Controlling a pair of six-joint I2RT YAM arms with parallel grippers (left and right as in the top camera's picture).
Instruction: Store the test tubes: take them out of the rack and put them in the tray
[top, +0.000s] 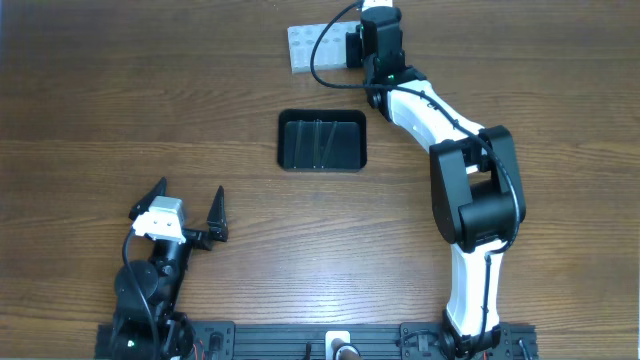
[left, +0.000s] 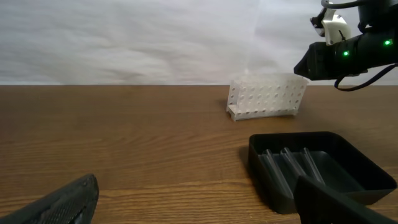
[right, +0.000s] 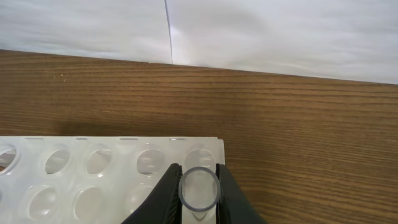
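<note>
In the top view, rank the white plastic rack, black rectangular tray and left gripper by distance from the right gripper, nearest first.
1. White plastic rack, far side, directly under the right gripper, which grips a clear test tube.
2. Black rectangular tray, mid-table.
3. Left gripper, near left, open.

Desk (top: 100, 120): carries the rack and the tray.
Rack (top: 312, 47): on the far side of the desk, behind the tray and apart from it.
Tray (top: 285, 160): near the middle of the desk, between the rack and the arm bases.
Tubes (top: 318, 140): lying side by side in the tray.
Right claw (right: 198, 179): at the rack's right end, one finger on each side of a tube.
Tube (right: 199, 190): upright over the rack's corner hole, touching both fingers.
Left claw (top: 190, 190): over the desk's near left part, left of the tray, well apart from it, fingers spread.
</note>
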